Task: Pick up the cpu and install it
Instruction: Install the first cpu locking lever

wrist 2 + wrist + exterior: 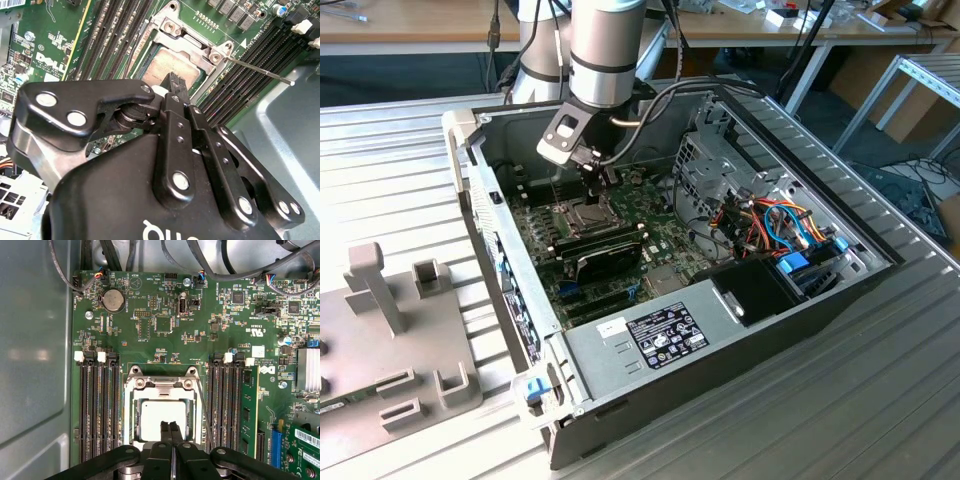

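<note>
The cpu (154, 412) is a flat silver-grey square lying in its socket on the green motherboard (165, 315), with the metal socket frame (161, 385) around it. My gripper (170, 427) hangs just above the cpu's near edge, its two black fingers pressed together and nothing between them. The second wrist view gives the same picture: the gripper (175, 80) over the cpu (167, 65), and the thin socket lever (260, 72) sticking out to one side. In the exterior view the gripper (597, 190) reaches down into the open computer case over the cpu (582, 214).
Black memory slots (97, 410) flank the socket on both sides. The case walls (480, 190) ring the board. A power supply (650, 335), a drive cage (715, 165) and coloured cables (785, 225) lie toward the exterior view's right. A grey fixture (390, 330) stands at its left.
</note>
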Action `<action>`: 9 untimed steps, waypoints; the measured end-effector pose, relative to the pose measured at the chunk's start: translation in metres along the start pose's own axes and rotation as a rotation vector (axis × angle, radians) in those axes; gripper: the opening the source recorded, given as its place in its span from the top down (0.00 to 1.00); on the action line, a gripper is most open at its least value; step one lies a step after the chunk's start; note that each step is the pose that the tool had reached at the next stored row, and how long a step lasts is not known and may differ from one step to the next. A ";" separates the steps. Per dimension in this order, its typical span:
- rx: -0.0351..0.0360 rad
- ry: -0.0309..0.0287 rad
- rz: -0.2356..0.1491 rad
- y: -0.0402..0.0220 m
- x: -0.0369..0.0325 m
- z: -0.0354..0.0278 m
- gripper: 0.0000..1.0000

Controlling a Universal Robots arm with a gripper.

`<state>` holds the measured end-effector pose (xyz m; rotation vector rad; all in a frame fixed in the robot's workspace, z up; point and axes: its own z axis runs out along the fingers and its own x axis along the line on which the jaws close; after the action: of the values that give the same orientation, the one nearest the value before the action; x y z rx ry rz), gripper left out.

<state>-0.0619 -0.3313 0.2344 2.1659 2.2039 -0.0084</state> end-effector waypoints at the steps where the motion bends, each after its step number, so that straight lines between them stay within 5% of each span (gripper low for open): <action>1: 0.0000 0.0000 0.000 0.0000 0.0000 0.0000 0.89; 9: 0.0000 0.0000 0.000 -0.0052 0.0001 -0.0002 0.89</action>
<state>-0.0672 -0.3313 0.2344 2.1657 2.2040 -0.0084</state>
